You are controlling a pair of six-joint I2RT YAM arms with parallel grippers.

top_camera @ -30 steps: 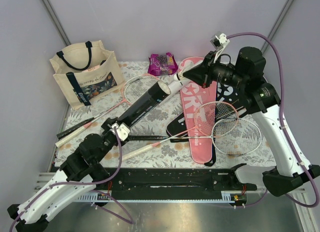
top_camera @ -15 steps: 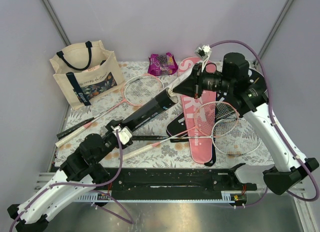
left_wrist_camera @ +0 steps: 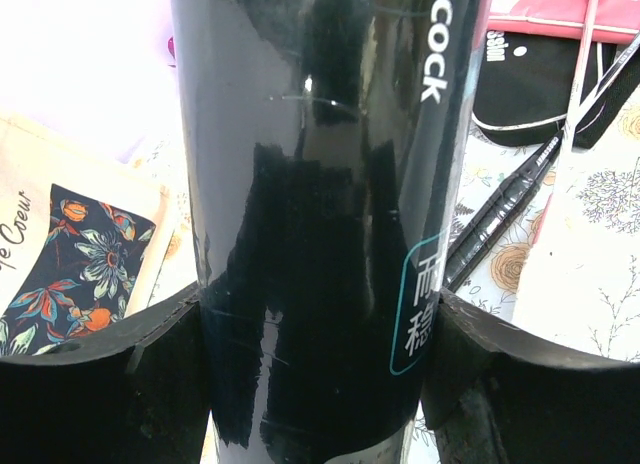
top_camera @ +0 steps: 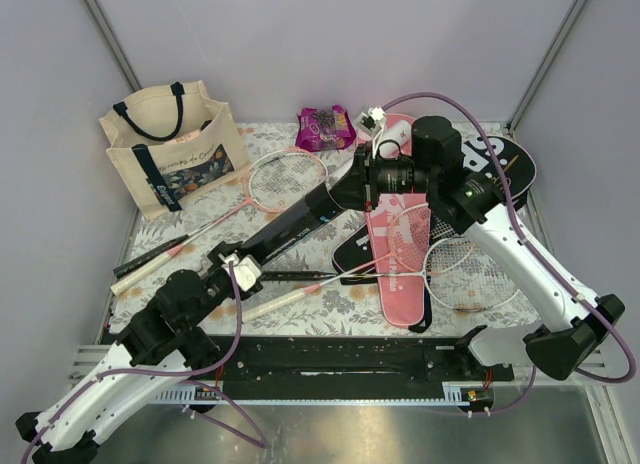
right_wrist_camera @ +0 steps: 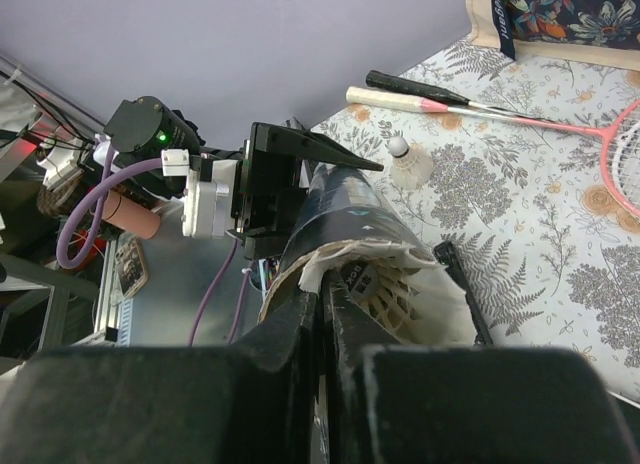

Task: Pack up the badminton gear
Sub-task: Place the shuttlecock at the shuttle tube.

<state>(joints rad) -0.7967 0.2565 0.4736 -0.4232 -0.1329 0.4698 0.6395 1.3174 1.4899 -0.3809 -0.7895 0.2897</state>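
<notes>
My left gripper [top_camera: 240,265] [left_wrist_camera: 320,319] is shut on a long black tube [top_camera: 288,224] [left_wrist_camera: 320,214], one finger pressed against each side, and holds it slanted up toward the right. Its open far end [right_wrist_camera: 345,259] faces my right gripper [top_camera: 337,191] [right_wrist_camera: 336,289]. That gripper is shut on the feather skirt of a white shuttlecock [right_wrist_camera: 405,284], which sits inside the tube's mouth. Another shuttlecock [right_wrist_camera: 408,164] lies loose on the cloth. A pink racket [top_camera: 285,179] lies at the back, and two rackets [top_camera: 470,269] rest on the pink cover [top_camera: 400,249].
The cream tote [top_camera: 170,149] stands at the back left and the purple snack packet [top_camera: 326,127] at the back centre. A black cover [top_camera: 508,162] lies at the back right, behind my right arm. Racket handles [right_wrist_camera: 420,94] lie near the tote.
My right arm has swung left and down, carrying the shuttlecock into the tube's open end. The left gripper has kept its hold; the tube's far end has dipped a little.
</notes>
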